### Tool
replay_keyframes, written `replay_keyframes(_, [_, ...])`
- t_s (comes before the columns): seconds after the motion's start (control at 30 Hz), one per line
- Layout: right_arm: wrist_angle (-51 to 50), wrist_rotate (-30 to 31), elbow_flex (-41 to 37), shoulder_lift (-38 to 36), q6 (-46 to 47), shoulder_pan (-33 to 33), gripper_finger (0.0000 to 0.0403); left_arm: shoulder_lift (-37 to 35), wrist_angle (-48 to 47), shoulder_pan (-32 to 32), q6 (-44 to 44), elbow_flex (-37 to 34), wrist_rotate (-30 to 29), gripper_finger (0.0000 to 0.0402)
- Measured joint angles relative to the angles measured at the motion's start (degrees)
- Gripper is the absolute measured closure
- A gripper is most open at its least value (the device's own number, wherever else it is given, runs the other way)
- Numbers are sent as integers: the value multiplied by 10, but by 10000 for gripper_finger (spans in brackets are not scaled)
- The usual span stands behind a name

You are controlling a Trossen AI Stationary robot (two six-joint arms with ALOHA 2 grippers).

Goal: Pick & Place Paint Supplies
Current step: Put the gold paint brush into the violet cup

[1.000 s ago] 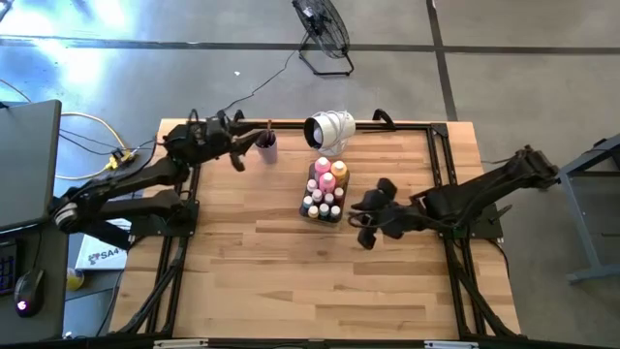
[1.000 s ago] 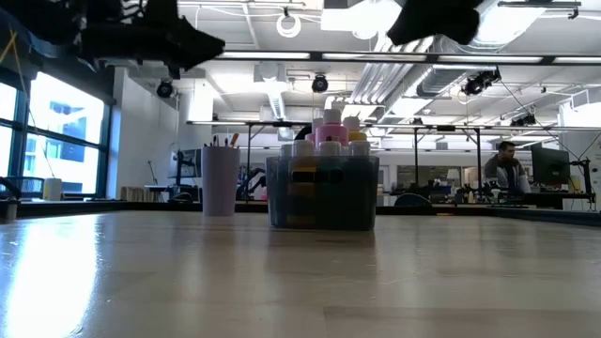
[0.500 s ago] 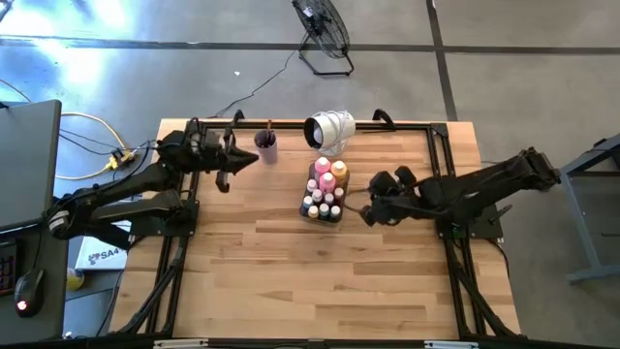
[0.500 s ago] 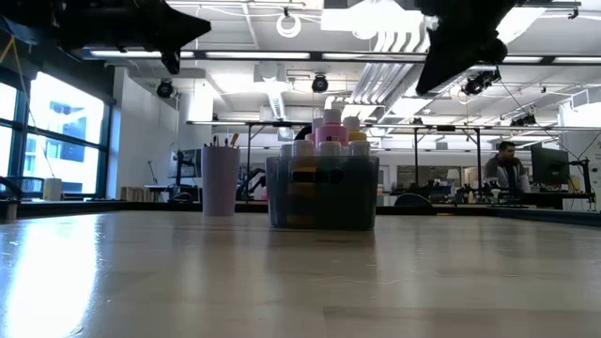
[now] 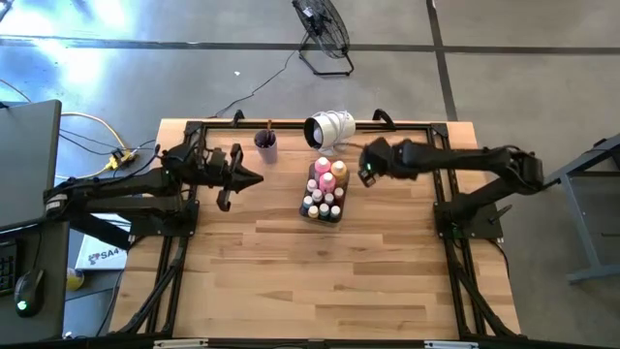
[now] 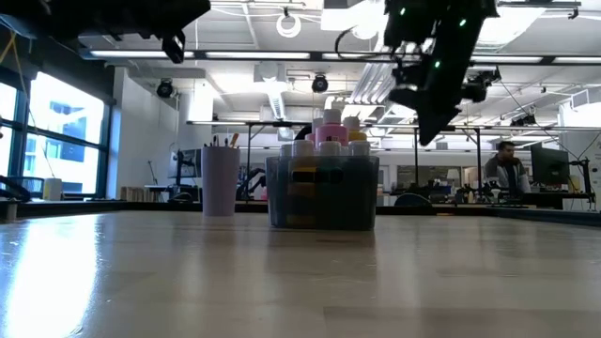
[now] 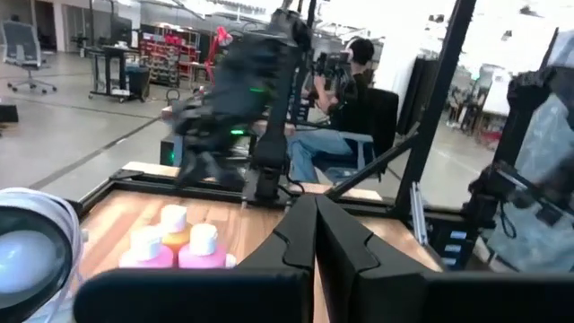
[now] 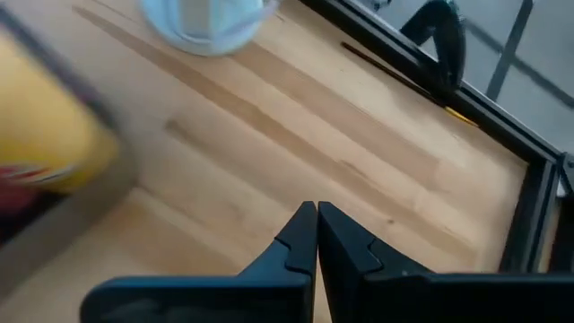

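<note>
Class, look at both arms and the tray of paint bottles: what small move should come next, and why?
Probably the right tool should open. Its fingers are shut and empty, hovering just beside the tray near the orange bottle, so it cannot grasp anything yet. The left tool is also shut, farther from the tray.

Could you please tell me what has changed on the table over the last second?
Both claws shut, on nothing. The right claw swung from the table's middle, right of the tray, back to beside the tray's far end. The left claw drew away from the cup toward the near side and now points at the tray. The tray, its bottles, the cup and its brushes stayed put.
</note>
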Motion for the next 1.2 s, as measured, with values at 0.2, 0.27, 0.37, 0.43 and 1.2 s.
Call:
replay_keyframes(0.2, [103, -121, 0, 14, -178, -132, 400, 0, -12, -45, 59, 0, -49, 401])
replay_keyframes(0.27, [122, -138, 0, 14, -208, -166, 400, 0, -18, -59, 74, 0, -63, 401])
replay_keyframes(0.37, [119, -144, 0, 14, -223, -209, 400, 0, -25, -75, 87, 0, -69, 401])
replay_keyframes(0.43, [114, -157, 0, 14, -223, -233, 400, 0, -33, -84, 88, 0, -70, 401])
replay_keyframes(1.2, [214, -311, 62, 107, -197, -334, 400, 1, -86, -168, 86, 0, -198, 401])
